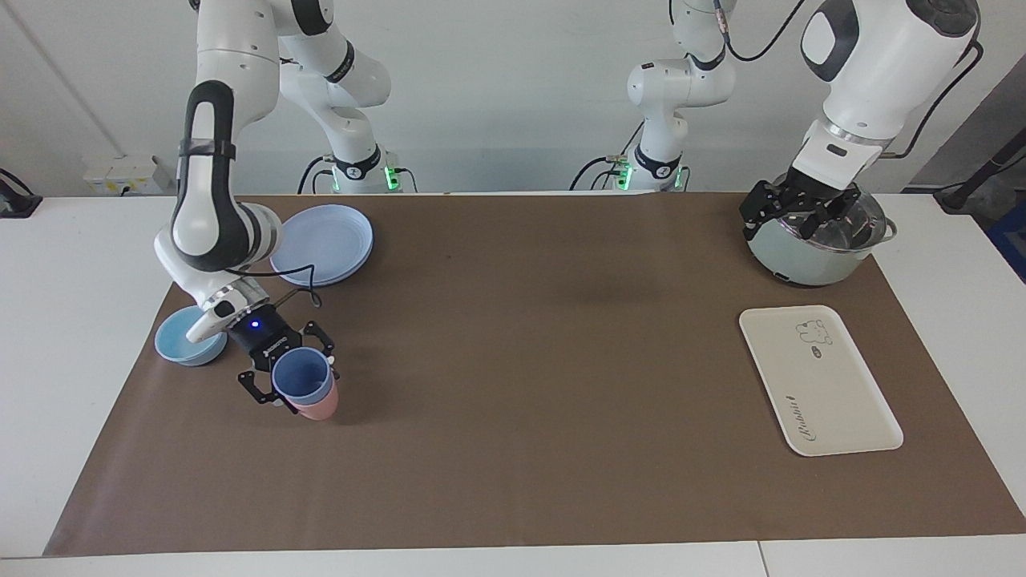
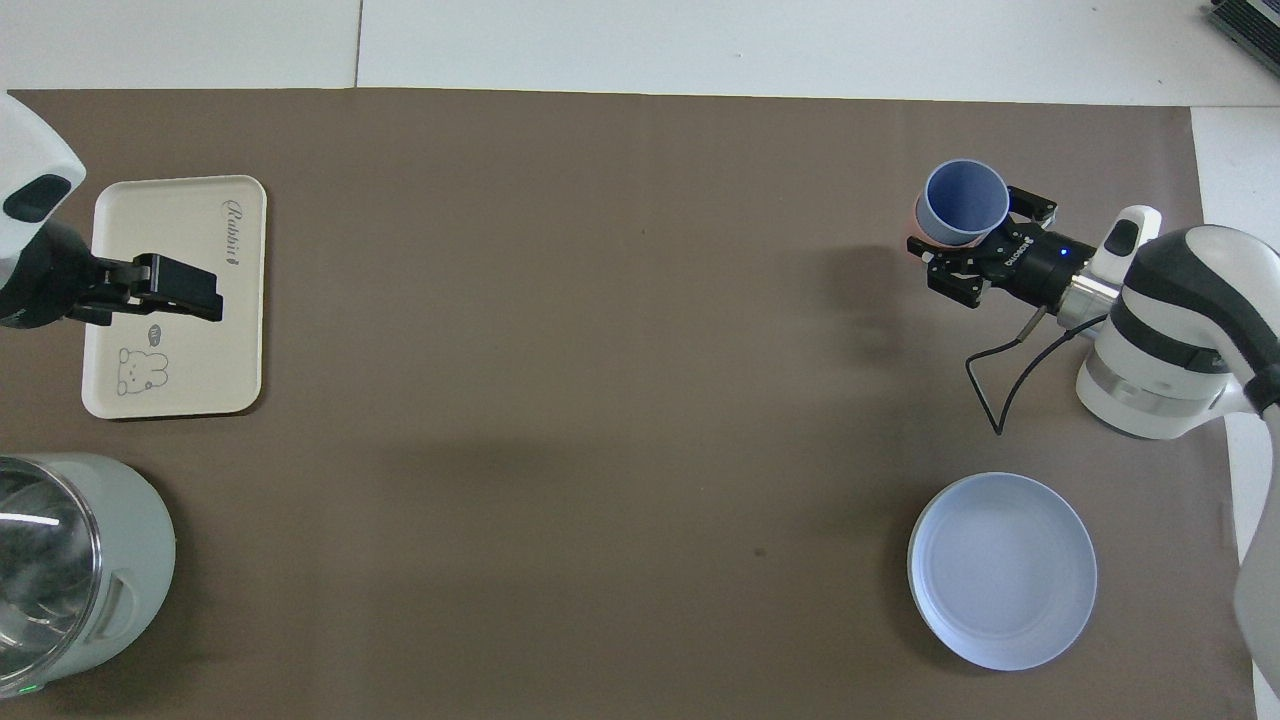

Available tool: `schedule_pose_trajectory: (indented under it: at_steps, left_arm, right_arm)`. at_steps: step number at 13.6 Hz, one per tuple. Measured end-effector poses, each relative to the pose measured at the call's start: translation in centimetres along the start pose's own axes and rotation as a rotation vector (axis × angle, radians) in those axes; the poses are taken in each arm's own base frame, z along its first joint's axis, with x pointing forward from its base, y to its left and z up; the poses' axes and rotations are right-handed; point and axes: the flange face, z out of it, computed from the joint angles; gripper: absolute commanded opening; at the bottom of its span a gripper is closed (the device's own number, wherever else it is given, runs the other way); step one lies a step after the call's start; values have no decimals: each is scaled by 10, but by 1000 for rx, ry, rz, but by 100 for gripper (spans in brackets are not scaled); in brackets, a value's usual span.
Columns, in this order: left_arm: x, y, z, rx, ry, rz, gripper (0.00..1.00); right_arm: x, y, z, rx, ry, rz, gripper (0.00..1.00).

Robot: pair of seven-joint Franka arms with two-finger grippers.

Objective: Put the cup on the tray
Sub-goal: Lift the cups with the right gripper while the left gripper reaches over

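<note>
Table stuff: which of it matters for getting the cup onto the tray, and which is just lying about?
Part of the job:
periwinkle-blue cup, gripped by the right gripper
pink cup, lifted along with the blue one
cream tray

Lying about:
blue plate
light-blue bowl
pot

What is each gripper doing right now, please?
Left gripper: open, holding nothing, over the table.
Right gripper: shut on the blue cup, nested in the pink cup.
</note>
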Motion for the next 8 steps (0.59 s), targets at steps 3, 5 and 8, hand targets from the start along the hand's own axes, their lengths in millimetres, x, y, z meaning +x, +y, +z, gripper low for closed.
schedule_pose_trajectory:
  at_steps: [3, 5, 8]
  left_arm:
    - [3, 16, -3, -128, 27, -47, 100]
    - [8, 33, -3, -242, 47, -125, 100]
    - [22, 89, 13, -388, 67, -257, 99]
  right_arm:
    - [52, -22, -12, 5, -80, 36, 0]
    - [69, -30, -17, 6, -150, 55, 0]
    - [101, -56, -12, -5, -286, 50, 0]
